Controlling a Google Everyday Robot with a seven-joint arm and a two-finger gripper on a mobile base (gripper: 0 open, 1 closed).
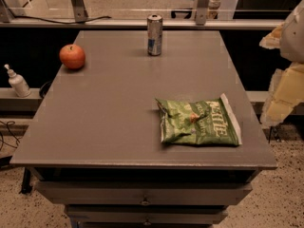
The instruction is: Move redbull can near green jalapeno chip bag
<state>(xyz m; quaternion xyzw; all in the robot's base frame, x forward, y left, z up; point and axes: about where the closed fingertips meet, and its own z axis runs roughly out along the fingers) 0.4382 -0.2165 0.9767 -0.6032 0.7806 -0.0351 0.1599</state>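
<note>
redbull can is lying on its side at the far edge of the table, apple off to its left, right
No: the camera view shows the redbull can standing upright at the far edge of the table, apple off to its left. The end effector is beyond the table's right edge.

hand (284,96) cream, left edge | can (154,34) silver-blue | bag (199,122) green-white | apple (72,56) red

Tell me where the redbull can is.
In the camera view the redbull can stands upright at the far edge of the table, right of the apple; the gripper hangs beyond the table's right side.
</note>
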